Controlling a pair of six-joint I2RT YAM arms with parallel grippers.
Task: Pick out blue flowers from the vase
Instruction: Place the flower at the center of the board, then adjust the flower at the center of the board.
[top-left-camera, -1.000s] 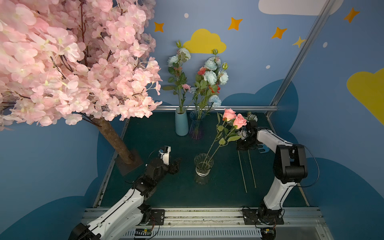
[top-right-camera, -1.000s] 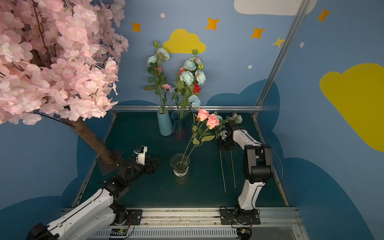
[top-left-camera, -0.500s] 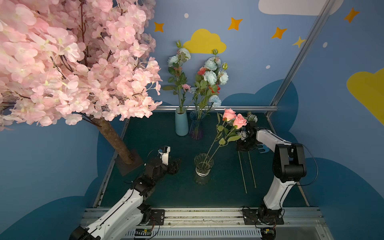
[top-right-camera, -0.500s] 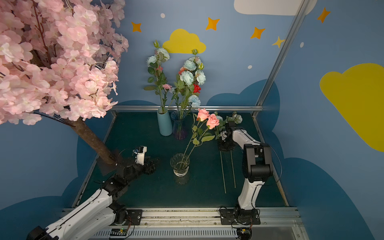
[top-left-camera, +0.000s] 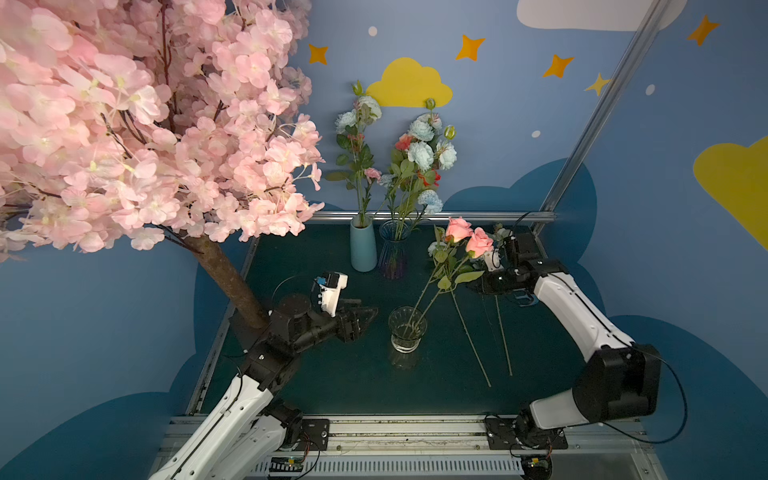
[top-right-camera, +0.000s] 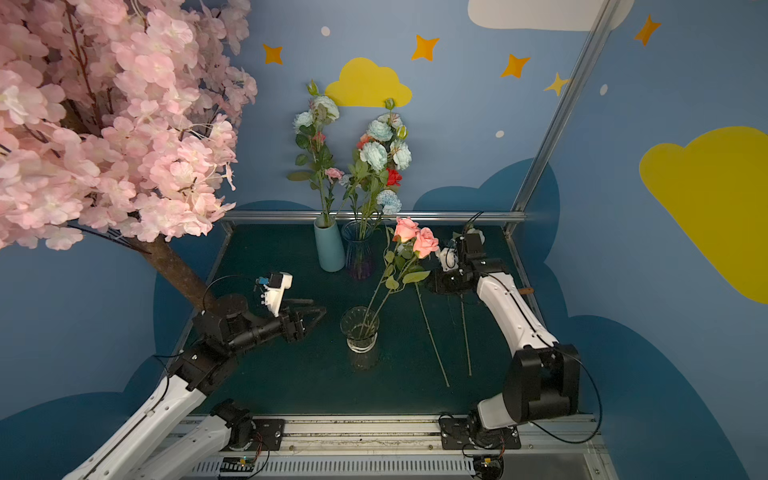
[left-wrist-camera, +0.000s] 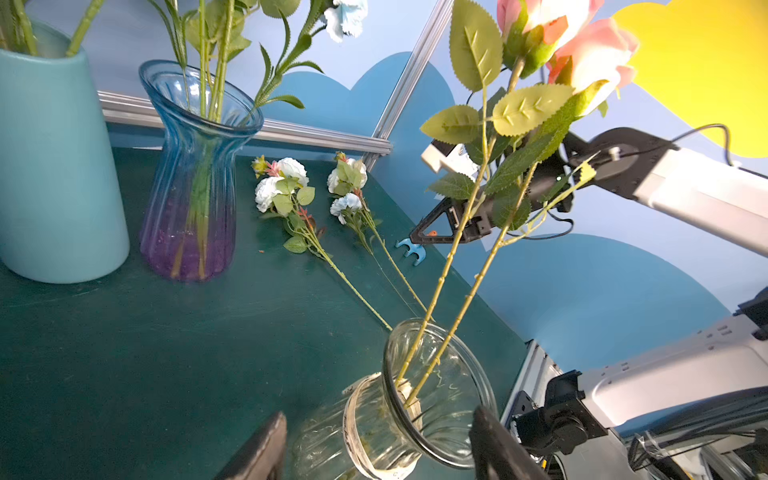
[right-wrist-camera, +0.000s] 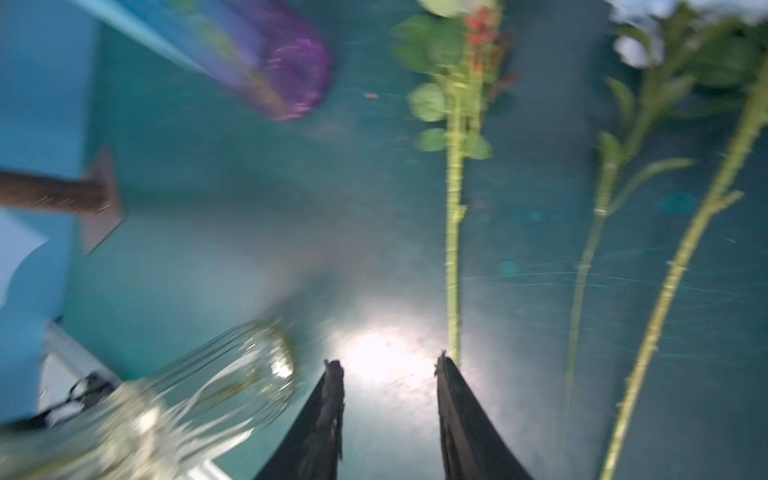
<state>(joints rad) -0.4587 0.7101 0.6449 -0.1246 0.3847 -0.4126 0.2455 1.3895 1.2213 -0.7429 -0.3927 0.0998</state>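
On the right side of the green mat (top-left-camera: 332, 374), just beside the right gripper (right-wrist-camera: 386, 374), is where the blue flowers (left-wrist-camera: 274, 189) are lying flat: two stems side by side, heads toward the back wall. The clear glass vase (top-left-camera: 405, 338) in the middle holds only two pink roses (top-left-camera: 458, 228), so if that's "the vase", I'd say the picking is basically done.

Handling-wise, these look like fake stems: very light, thin and a bit springy, with soft ruffled fabric heads that would crush or snag. I'd pinch the bare green stalk below the leaves, never the heads. Lying flat on the mat, a stalk that thin could roll away from the jaws.

Grippers: the right one has its jaws partly apart with nothing between them, and one stalk runs just beside a jaw tip. The left gripper (top-left-camera: 365, 313) is wide open and empty, pointing at the clear vase from close by.

Count: three vases in total. The teal vase (top-left-camera: 363, 249) and blue-purple vase (top-left-camera: 392, 253) at the back hold more blue heads, maybe seven or eight, but they overlap too much to be sure.
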